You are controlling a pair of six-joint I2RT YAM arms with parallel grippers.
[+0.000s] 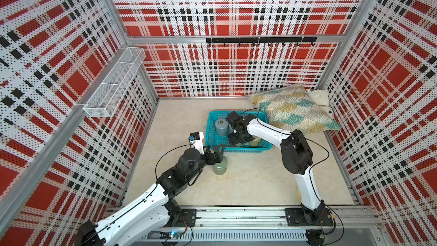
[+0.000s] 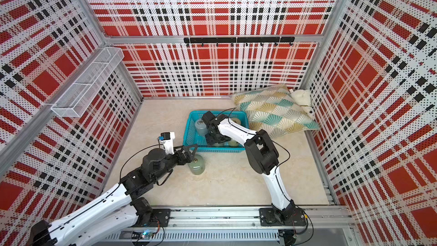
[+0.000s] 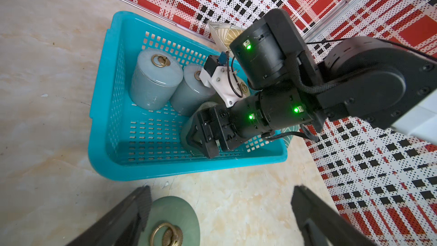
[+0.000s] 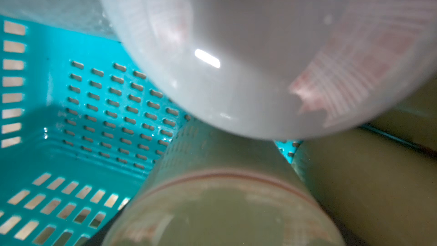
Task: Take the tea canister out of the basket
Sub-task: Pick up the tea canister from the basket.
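Blurred against the right wrist lens, a glossy whitish rounded surface [image 4: 236,55] fills much of that view and cannot be identified with certainty. Just under it a pale green glazed cylindrical tea canister [image 4: 224,209] is seen, its lid seam showing as a thin line. That canister lies inside the turquoise perforated plastic basket [image 3: 165,171], near the wall closest to the arms' bases, and the fingers of the right arm [image 3: 195,137] are clamped across its body. Whether it stands upright or is tipped cannot be told, since the arm hides most of it. It is judged to be ceramic: stiff, fairly heavy, slick and liable to chip, with a lid that may only be resting in place. A hold across the body below the seam is therefore judged safer than one by the lid, and a straight lift is called for to clear the wall. One grey lidded canister [image 3: 153,81] and a second [image 3: 191,91] are packed just beside it, and a cream-green one [image 1: 254,141] shows under the right arm. Outside the basket, another green canister [image 1: 220,168] stands on the beige marbled desk [image 1: 248,185], with the fingers of the left arm [image 3: 132,209] spread wide above its lid, grasping nothing. A fan-patterned cushion [image 1: 295,112] is propped in the far corner.
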